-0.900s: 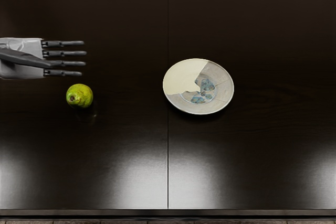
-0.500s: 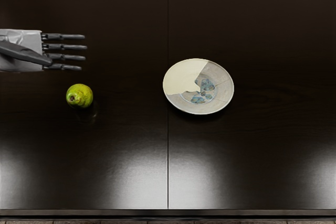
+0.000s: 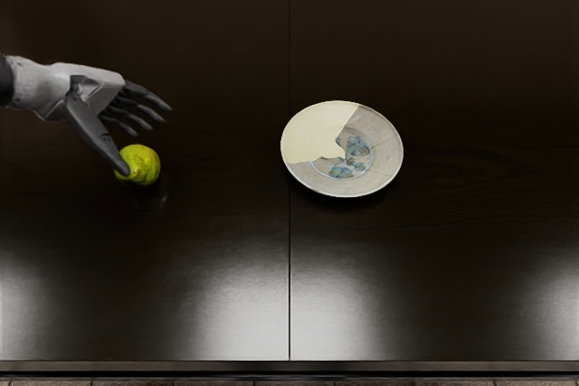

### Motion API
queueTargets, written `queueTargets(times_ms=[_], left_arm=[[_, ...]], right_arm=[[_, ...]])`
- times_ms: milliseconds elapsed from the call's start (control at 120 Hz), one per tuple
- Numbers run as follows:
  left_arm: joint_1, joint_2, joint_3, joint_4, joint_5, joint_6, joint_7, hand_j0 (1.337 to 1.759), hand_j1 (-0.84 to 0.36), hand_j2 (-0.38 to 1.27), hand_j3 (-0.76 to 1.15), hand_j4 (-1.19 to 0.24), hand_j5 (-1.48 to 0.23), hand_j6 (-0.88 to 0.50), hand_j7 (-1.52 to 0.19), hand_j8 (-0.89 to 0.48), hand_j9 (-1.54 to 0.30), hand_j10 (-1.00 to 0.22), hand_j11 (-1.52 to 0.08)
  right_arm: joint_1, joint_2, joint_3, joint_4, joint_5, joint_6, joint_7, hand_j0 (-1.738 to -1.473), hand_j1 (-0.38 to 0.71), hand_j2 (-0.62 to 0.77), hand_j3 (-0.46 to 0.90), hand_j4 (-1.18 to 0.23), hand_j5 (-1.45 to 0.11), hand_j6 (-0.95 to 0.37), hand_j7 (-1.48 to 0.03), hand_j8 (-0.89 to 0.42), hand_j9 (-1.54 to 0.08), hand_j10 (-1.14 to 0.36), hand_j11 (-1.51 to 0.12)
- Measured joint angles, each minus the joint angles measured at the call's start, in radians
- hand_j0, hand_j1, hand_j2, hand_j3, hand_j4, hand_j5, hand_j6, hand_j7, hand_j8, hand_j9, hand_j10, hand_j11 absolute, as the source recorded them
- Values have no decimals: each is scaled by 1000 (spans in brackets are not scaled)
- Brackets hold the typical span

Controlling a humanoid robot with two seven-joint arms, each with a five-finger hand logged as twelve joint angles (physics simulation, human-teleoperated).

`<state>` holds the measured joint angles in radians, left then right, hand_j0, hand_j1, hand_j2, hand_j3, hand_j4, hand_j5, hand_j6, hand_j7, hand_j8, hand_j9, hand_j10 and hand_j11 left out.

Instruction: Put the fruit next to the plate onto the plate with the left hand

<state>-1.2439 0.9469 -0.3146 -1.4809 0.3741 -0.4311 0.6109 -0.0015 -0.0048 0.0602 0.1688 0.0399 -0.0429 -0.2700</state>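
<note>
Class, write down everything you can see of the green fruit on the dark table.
The small round yellow-green fruit has dimpled, matte skin and looks whole. It rests on the glossy dark table, well left of the cream-and-grey ceramic plate. The grey left robot hand hangs over it, thumb tip at its left edge; whether they touch is unclear.

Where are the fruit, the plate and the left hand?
fruit (image 3: 143, 165), head view, middle of green skin.
plate (image 3: 306, 136), head view, cream part of rim.
left hand (image 3: 93, 95), head view, back of palm.
</note>
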Motion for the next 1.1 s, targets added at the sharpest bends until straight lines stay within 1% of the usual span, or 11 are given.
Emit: queueTargets(times_ms=[92, 308, 383, 508, 708, 800, 967, 1008, 1033, 1067, 1100], left_arm=[[10, -41, 16, -27, 162, 87, 0, 1658, 48, 51, 0, -253, -328, -253, -327, -253, -327, -253, -327], [14, -105, 150, -44, 494, 282, 0, 1658, 50, 52, 0, -254, -326, -255, -326, -254, -326, -253, -326], [25, -115, 183, -45, 569, 317, 0, 1658, 51, 52, 0, -254, -326, -255, -325, -255, -325, -254, -325], [27, -119, 205, -50, 615, 368, 0, 1658, 53, 53, 0, -254, -324, -255, -324, -254, -324, -253, -323], [71, -176, 237, -61, 675, 428, 0, 1658, 54, 53, 0, -253, -323, -254, -323, -254, -323, -252, -322], [75, -187, 260, -62, 711, 469, 0, 1658, 54, 53, 0, -254, -324, -255, -323, -255, -323, -253, -323], [81, -190, 281, -62, 751, 497, 0, 1657, 67, -23, 0, -249, -330, -251, -329, -251, -329, -249, -329], [85, -195, 283, -62, 757, 499, 0, 1657, 60, 27, 0, -246, -333, -248, -332, -248, -332, -247, -331], [87, -195, 284, -62, 759, 499, 0, 1657, 42, 1, 0, -246, -335, -248, -333, -249, -332, -248, -331], [87, -196, 284, -62, 761, 501, 0, 1658, 10, 31, 0, -247, -334, -250, -333, -250, -332, -249, -331], [87, -199, 285, -62, 763, 502, 0, 1658, -56, 80, 0, -249, -334, -251, -333, -252, -332, -251, -331]], right_arm=[[0, 0, 0, -1, 0, 0, 0, -1658, -314, -6, 0, -30, -38, -30, -38, -30, -38, -29, -38], [0, 0, 0, -2, 0, 0, 1, -1658, -314, -6, 0, -30, -38, -30, -38, -30, -38, -29, -38], [0, 0, 0, -2, 0, 0, 1, -1658, -314, -6, 0, -30, -38, -30, -38, -30, -38, -29, -38], [-2, 0, 0, -4, 0, 0, 1, -1658, -314, -6, 0, -30, -38, -30, -38, -30, -38, -29, -38], [-4, 0, 0, -5, 0, 0, 2, -1658, -314, -6, 0, -30, -38, -30, -38, -30, -38, -29, -38], [-4, 0, 0, -5, 0, 0, 2, -1658, -314, -6, 0, -30, -38, -30, -38, -30, -38, -29, -38], [-5, 0, 0, -5, 0, 0, 2, -1658, -314, -6, 0, -30, -38, -30, -38, -30, -38, -29, -38], [-5, 0, 0, -5, 0, 0, 2, -1658, -314, -6, 0, -30, -38, -30, -38, -30, -38, -29, -38], [-5, 0, 0, -5, 0, 0, 2, -1658, -314, -6, 0, -30, -38, -30, -38, -30, -38, -29, -38], [-5, 0, 0, -5, 0, 0, 2, -1658, -314, -6, 0, -30, -38, -30, -38, -30, -38, -29, -38], [-5, 0, 0, -5, 0, 0, 2, -1658, -314, -6, 0, -30, -38, -30, -38, -30, -38, -30, -38]])
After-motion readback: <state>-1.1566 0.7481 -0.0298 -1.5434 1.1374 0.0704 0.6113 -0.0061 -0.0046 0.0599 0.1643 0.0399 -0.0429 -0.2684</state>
